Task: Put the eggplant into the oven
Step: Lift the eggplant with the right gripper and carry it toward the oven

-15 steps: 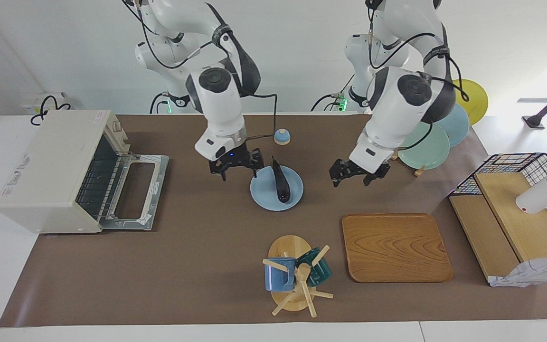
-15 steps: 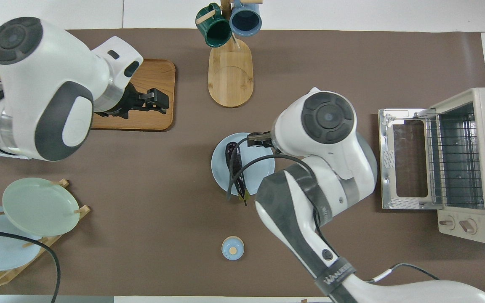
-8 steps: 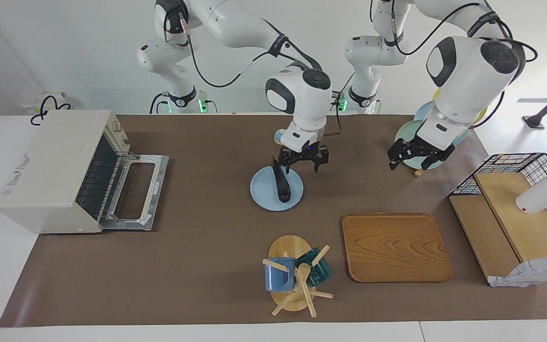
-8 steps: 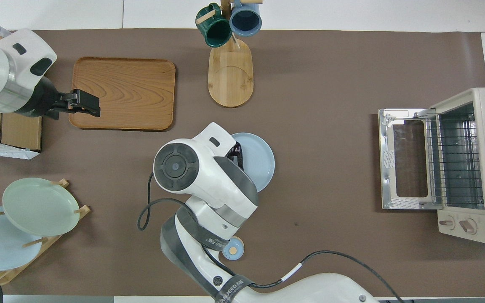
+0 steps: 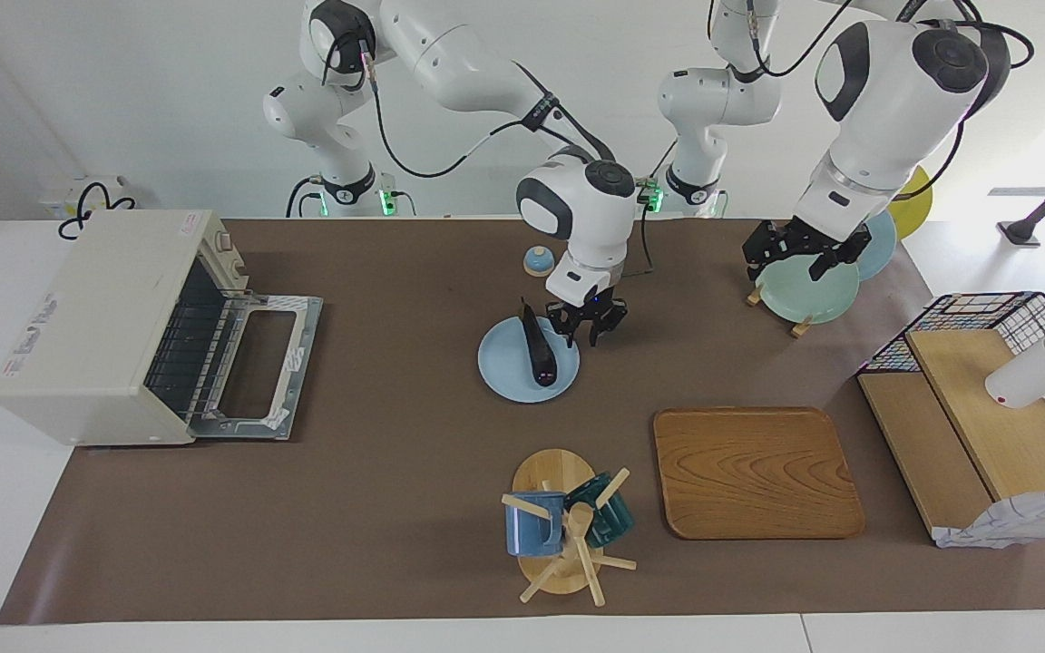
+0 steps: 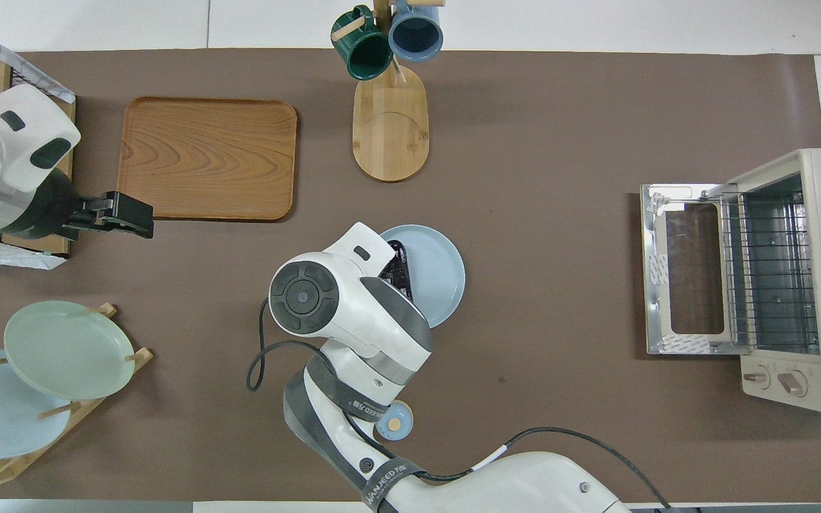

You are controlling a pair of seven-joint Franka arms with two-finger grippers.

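Observation:
The dark purple eggplant (image 5: 538, 349) lies lengthwise on a pale blue plate (image 5: 504, 367) in the middle of the table. My right gripper (image 5: 581, 328) hangs low at the plate's edge, just beside the eggplant on the left arm's side. In the overhead view the right gripper (image 6: 398, 267) and its arm cover part of the eggplant, and only part of the plate (image 6: 442, 271) shows. The cream oven (image 5: 96, 326) stands at the right arm's end, its door (image 5: 255, 363) folded down flat and the wire rack bare. My left gripper (image 5: 799, 258) is open in the air between the wooden tray and a green plate.
A rack of plates (image 5: 808, 290) stands near the left arm's base. A wooden tray (image 5: 754, 472) and a mug tree (image 5: 563, 521) lie farther from the robots. A small blue bell (image 5: 538, 260) sits near the bases. A wire basket (image 5: 985, 313) holds boards.
My right arm swung from the oven side of the plate to its other side and came down beside the eggplant. The left gripper drew back from beside the tray to over the table between the tray and the plate rack.

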